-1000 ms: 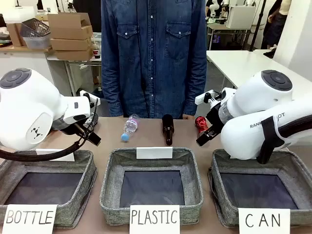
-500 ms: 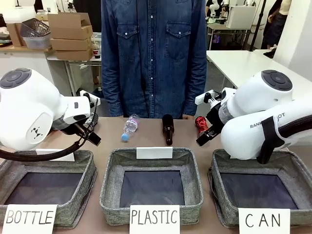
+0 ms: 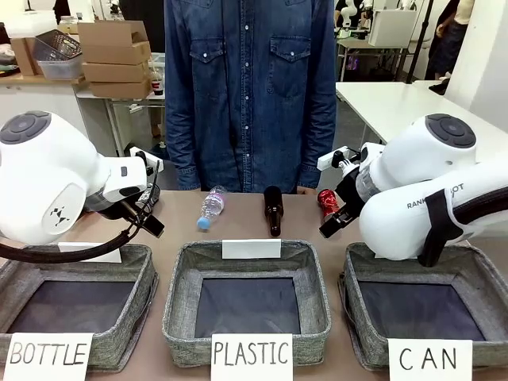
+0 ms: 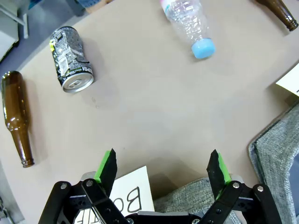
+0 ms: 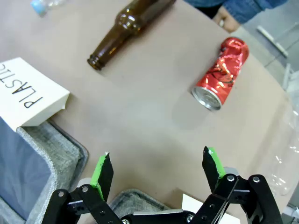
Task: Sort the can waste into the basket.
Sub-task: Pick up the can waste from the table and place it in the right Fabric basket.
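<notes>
A shiny red can (image 5: pixel 222 72) lies on its side on the brown table, ahead of my open right gripper (image 5: pixel 159 161), whose green pads (image 5: pixel 103 169) hold nothing. From the front, the red can (image 3: pixel 326 202) lies just beyond the right gripper (image 3: pixel 337 216). A dark printed can (image 4: pixel 71 58) with a silver end lies ahead and to the left of my open, empty left gripper (image 4: pixel 161 161). The grey basket (image 3: pixel 355 266) signed "CAN" stands at the front right, its dark floor bare. My left gripper (image 3: pixel 147 216) hovers behind the "BOTTLE" basket.
Baskets signed "PLASTIC" (image 3: pixel 176 313) and "BOTTLE" (image 3: pixel 139 317) stand at middle and left. Brown bottles (image 4: pixel 16 116) (image 3: pixel 272 210) and a clear plastic bottle (image 3: pixel 210 206) lie on the table. A person in a denim shirt (image 3: pixel 250 95) stands at the far side.
</notes>
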Robot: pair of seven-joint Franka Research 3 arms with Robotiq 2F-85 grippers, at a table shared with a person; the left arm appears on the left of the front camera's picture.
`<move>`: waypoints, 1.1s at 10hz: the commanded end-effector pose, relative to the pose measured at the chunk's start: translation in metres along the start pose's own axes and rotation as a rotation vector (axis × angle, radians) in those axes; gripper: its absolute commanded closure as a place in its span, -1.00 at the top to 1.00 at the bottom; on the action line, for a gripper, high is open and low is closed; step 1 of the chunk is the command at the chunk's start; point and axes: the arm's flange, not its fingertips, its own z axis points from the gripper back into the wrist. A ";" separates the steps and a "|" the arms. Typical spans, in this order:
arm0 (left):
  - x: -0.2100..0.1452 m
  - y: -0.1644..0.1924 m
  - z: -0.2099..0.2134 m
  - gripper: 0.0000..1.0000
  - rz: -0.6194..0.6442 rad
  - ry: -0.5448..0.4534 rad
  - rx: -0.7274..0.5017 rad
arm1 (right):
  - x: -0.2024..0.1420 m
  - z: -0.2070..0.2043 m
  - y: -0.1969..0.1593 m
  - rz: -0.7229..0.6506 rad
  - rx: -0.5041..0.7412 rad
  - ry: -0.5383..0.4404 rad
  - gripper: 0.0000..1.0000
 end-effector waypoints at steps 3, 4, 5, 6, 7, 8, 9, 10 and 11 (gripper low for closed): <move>0.002 0.002 0.034 1.00 -0.019 0.018 -0.055 | 0.008 0.027 -0.005 -0.024 0.099 0.039 1.00; -0.003 0.000 0.084 1.00 -0.010 0.035 -0.086 | 0.010 0.070 -0.009 -0.057 0.101 0.155 1.00; -0.020 -0.030 0.155 1.00 -0.125 0.011 -0.163 | 0.001 0.135 -0.017 -0.073 0.052 0.076 1.00; -0.038 -0.063 0.200 1.00 -0.237 -0.064 -0.041 | -0.016 0.183 -0.016 -0.059 -0.021 -0.033 1.00; -0.053 -0.078 0.217 1.00 -0.301 -0.091 -0.004 | -0.031 0.206 -0.011 0.019 -0.049 -0.123 1.00; -0.054 -0.075 0.208 1.00 -0.253 -0.052 0.025 | -0.036 0.210 -0.007 0.002 -0.042 -0.154 1.00; 0.019 -0.058 0.189 1.00 -0.225 -0.039 -0.046 | 0.010 0.174 -0.019 -0.044 -0.002 -0.033 1.00; 0.019 -0.058 0.189 1.00 -0.225 -0.039 -0.046 | 0.010 0.174 -0.019 -0.044 -0.002 -0.033 1.00; 0.019 -0.058 0.189 1.00 -0.225 -0.039 -0.046 | 0.001 0.230 -0.016 -0.033 -0.036 -0.119 1.00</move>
